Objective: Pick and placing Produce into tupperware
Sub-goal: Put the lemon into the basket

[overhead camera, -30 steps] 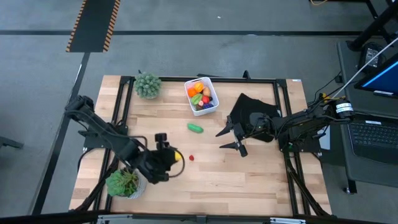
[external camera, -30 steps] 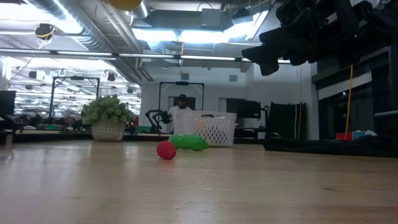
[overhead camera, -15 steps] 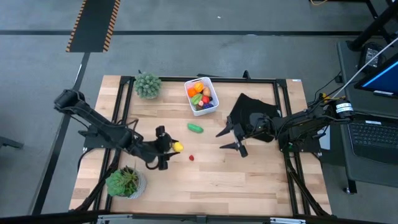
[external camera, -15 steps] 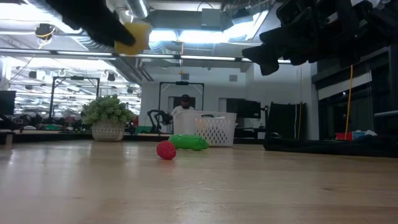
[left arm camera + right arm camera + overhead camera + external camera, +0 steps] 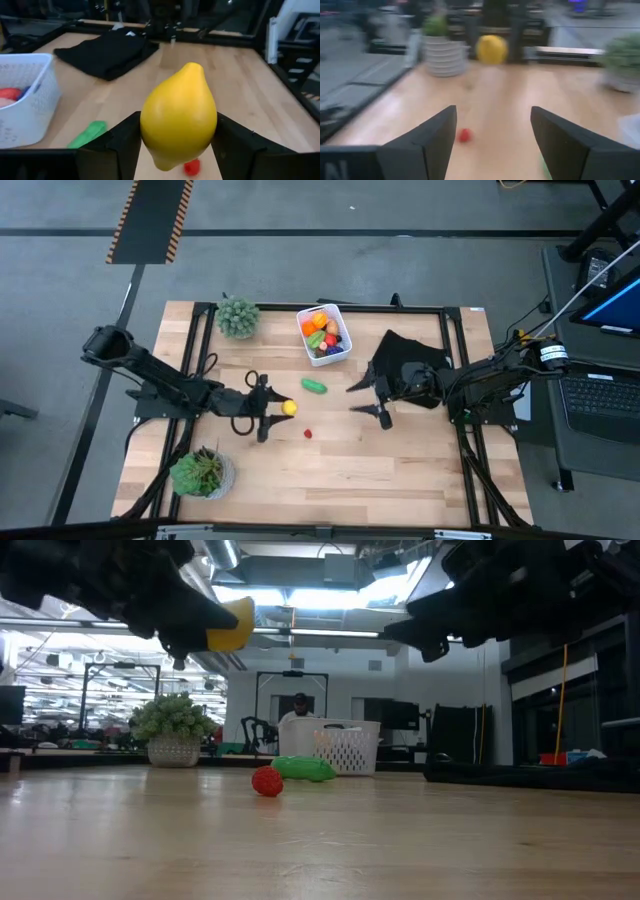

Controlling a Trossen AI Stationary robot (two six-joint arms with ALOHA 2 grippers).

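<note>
High view, reading from the left: the left gripper (image 5: 272, 409) is clamped on a yellow lemon (image 5: 288, 408) and holds it clear of the wooden table (image 5: 400, 470), which the low view confirms, with the fruit hanging well above the boards. Half a second ago the lemon sat higher and nearer the front potted plant (image 5: 203, 473); a second ago it was closer still to that plant, so the arm has carried its load down and toward the middle of the table. That suggests the lift is done and the transfer to the white tupperware (image 5: 324, 334) is under way, though the tub is some way off at the back edge. A small red piece (image 5: 307, 433) lies just beside the lemon's path, and a green vegetable (image 5: 314, 386) rests between it and the tub; both are yet to be collected. The tub already holds several coloured pieces. Further right, the right gripper (image 5: 368, 399) hovers with fingers spread apart, empty, near the black cloth (image 5: 405, 360).
</note>
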